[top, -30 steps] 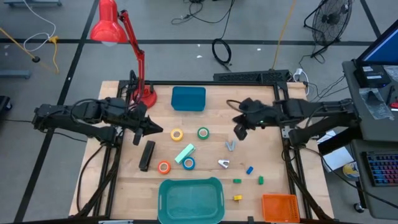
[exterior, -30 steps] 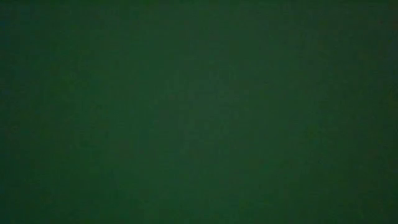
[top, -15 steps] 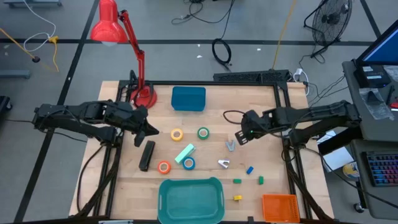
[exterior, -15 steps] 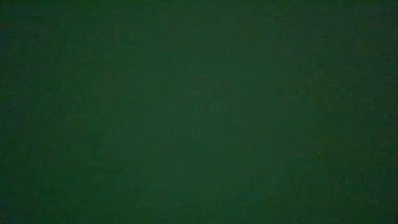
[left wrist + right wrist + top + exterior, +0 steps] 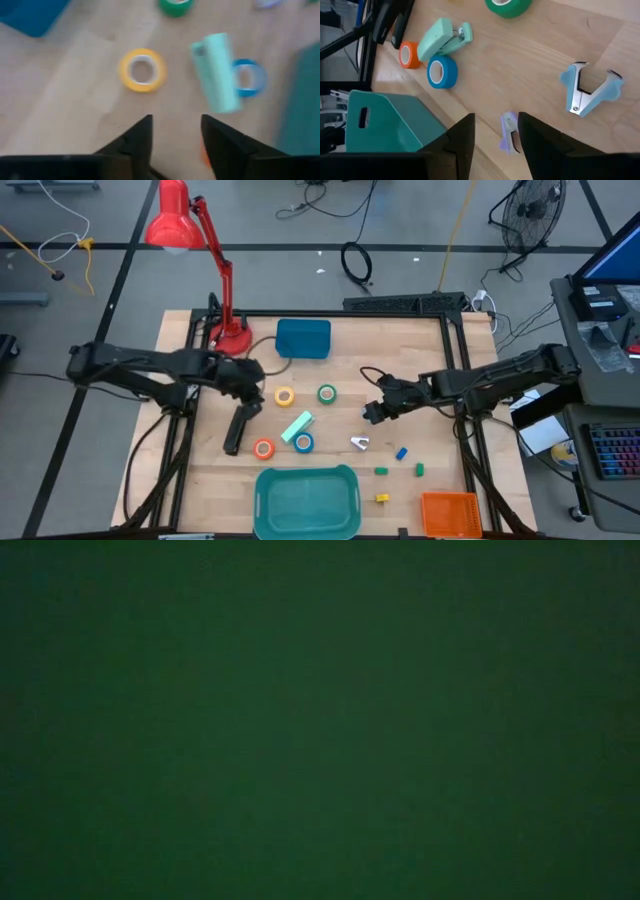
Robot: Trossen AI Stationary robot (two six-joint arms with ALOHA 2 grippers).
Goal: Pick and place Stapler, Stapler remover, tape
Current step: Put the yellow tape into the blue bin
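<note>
High view: teal tray (image 5: 306, 502), orange bin (image 5: 449, 514) and blue box (image 5: 303, 339) on the wooden bench (image 5: 420, 360); contents not discernible. Black stapler (image 5: 237, 430) lies beside orange tape (image 5: 264, 448).

Left wrist view: left gripper (image 5: 175, 134) fingers parted, empty.

Right wrist view: right gripper (image 5: 496, 136) fingers parted over a lilac staple remover (image 5: 510, 131).
</note>
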